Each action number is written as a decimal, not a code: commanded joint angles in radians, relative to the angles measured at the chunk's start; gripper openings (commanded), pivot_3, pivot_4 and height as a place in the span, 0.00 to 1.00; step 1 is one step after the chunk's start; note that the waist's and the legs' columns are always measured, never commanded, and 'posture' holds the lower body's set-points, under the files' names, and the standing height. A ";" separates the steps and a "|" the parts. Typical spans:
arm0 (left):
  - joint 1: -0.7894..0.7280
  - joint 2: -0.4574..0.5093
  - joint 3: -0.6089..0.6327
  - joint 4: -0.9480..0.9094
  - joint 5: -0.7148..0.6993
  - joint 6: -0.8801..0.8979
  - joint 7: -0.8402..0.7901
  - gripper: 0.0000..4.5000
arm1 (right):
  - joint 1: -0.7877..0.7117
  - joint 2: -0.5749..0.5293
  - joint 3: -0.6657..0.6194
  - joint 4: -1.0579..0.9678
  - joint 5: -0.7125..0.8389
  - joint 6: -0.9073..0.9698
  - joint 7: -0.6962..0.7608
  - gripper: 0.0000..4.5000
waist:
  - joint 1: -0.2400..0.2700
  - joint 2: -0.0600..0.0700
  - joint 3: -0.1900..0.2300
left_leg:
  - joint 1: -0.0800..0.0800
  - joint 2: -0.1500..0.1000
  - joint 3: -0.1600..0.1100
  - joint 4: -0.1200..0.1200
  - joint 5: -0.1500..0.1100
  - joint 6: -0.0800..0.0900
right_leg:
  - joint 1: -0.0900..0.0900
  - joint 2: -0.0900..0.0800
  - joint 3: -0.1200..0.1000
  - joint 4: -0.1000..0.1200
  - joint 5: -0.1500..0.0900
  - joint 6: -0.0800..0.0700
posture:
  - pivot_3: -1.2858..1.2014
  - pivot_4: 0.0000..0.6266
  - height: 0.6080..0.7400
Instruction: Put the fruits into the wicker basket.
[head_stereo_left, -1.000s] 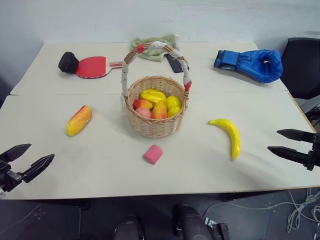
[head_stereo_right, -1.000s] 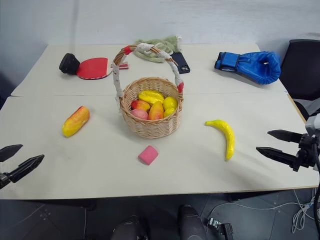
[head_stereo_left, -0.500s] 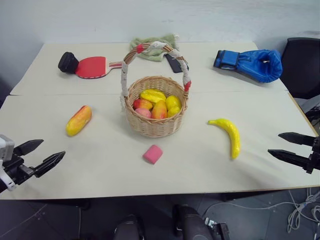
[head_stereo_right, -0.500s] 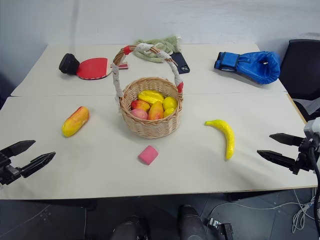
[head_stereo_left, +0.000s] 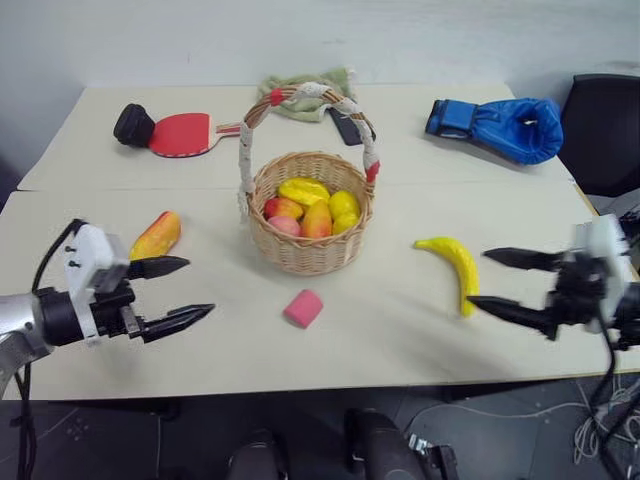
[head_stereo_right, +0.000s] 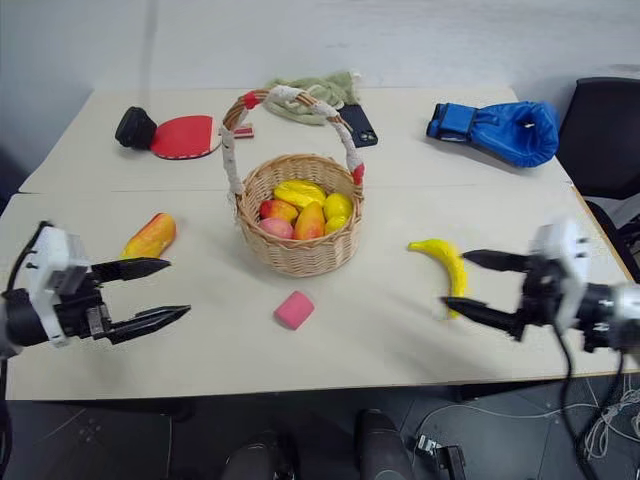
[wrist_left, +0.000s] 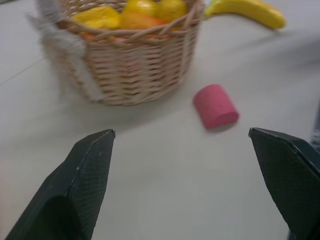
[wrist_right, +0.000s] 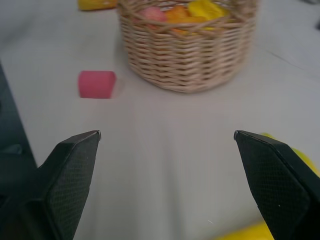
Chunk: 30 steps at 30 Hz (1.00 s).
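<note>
The mango (head_stereo_left: 156, 235) is partly hidden behind the left gripper (head_stereo_left: 186, 289). In the right wrist view the banana (wrist_right: 250, 233) is cut off at the edge beside the right gripper (wrist_right: 167, 136), and the basket (wrist_right: 187, 55) is blurred.

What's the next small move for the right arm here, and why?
Probably lower the right gripper over the banana and close. Its jaws stand wide open, empty, right beside the banana, which lies on the table outside the wicker basket. The left gripper, also open, is near the mango, so it could follow.
</note>
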 joint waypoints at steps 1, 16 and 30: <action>-0.045 0.054 -0.036 0.013 0.005 -0.029 -0.077 1.00 | -0.042 0.044 0.131 -0.119 -0.008 0.024 -0.081 0.99 | 0.001 0.002 0.001 | 0.000 0.000 0.000 0.000 0.000 -0.001 | 0.000 0.000 0.000 0.000 0.000 0.000 | 0.52 0.24 1.00; -0.185 0.119 -0.136 0.164 0.086 -0.096 -0.232 1.00 | -0.320 0.500 0.701 0.171 -0.429 -0.020 -0.393 0.99 | 0.000 0.001 0.001 | -0.006 0.000 0.013 0.000 0.004 0.001 | -0.011 0.001 0.000 0.005 -0.001 -0.001 | 0.52 0.24 1.00; -0.209 0.110 -0.127 0.149 0.090 -0.089 -0.217 1.00 | -0.343 0.632 0.761 0.346 -0.536 -0.085 -0.389 0.95 | -0.006 -0.001 -0.001 | -0.003 0.001 0.015 0.000 0.007 -0.002 | -0.012 0.002 0.000 0.012 -0.002 -0.004 | 0.52 0.24 1.00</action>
